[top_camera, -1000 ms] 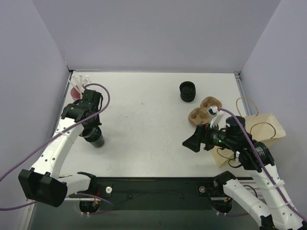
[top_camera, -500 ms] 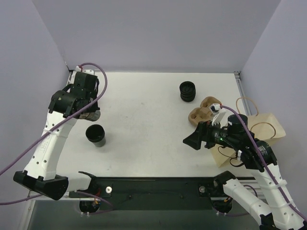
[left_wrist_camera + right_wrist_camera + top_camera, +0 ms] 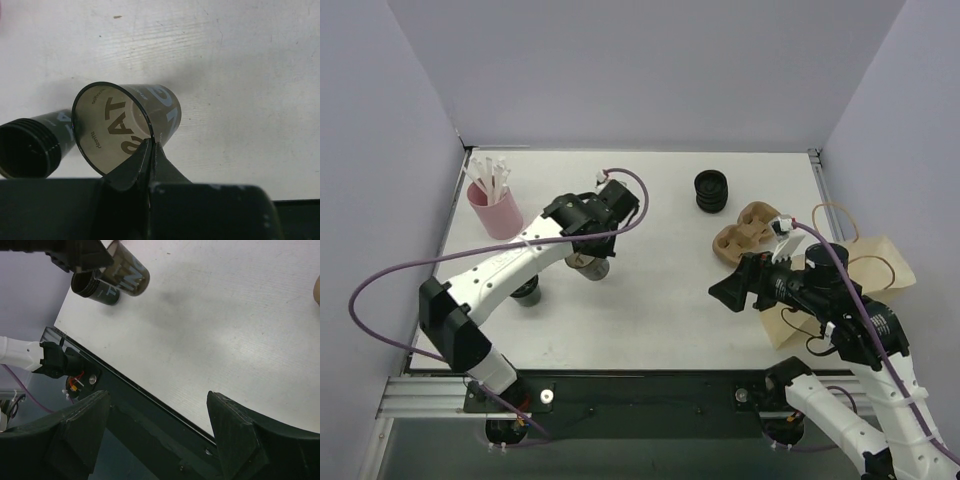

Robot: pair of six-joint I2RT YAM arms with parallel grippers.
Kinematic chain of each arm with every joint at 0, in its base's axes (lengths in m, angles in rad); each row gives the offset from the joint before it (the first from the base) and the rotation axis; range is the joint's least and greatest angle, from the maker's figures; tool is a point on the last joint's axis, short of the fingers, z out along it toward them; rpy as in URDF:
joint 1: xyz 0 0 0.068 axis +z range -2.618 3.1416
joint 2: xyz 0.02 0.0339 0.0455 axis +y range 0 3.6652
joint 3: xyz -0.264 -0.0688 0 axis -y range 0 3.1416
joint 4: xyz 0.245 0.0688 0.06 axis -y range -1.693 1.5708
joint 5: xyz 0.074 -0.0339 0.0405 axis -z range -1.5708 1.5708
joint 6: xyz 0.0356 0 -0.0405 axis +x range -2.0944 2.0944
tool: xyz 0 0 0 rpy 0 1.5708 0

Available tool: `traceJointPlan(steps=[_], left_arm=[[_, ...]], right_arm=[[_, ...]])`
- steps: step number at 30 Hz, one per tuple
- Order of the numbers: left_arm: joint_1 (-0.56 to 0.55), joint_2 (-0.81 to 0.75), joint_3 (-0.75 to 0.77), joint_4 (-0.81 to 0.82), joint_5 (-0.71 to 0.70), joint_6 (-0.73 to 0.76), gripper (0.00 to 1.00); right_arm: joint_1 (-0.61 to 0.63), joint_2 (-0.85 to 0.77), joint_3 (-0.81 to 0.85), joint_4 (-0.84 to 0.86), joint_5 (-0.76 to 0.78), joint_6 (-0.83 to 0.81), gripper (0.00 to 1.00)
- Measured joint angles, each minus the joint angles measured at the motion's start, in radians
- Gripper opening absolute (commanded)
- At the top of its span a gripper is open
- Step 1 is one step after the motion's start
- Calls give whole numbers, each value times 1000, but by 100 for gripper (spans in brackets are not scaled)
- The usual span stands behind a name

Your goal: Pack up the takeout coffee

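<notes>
pink cup [image 3: 495,210]: one, holding several white sticks, well off to the left of the left gripper [image 3: 150,145]
takeout coffee [image 3: 30,150]: one, black with a ridged top, on the table [image 3: 650,300] just left of the left gripper, not gripped
left gripper: pinching the rim of a second dark cup [image 3: 165,107], one finger inside, one outside
second dark cup: one, lettered, lidless, tilted
ribbed rings [image 3: 712,190]: one black stack, beyond the right gripper [image 3: 156,397]
right gripper: spread wide, empty
paper bag [image 3: 865,270]: one, brown, two loop handles, just right of the right gripper
</notes>
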Motion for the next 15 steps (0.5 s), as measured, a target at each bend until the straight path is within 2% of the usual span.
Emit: traceJointPlan(steps=[7, 15], left_arm=[[-88, 161, -29, 90, 0, -72, 0], [-130, 249, -29, 138, -2, -110, 0]], right_arm=[[0, -21, 13, -16, 35, 2, 80], [0, -23, 32, -20, 54, 0, 80]])
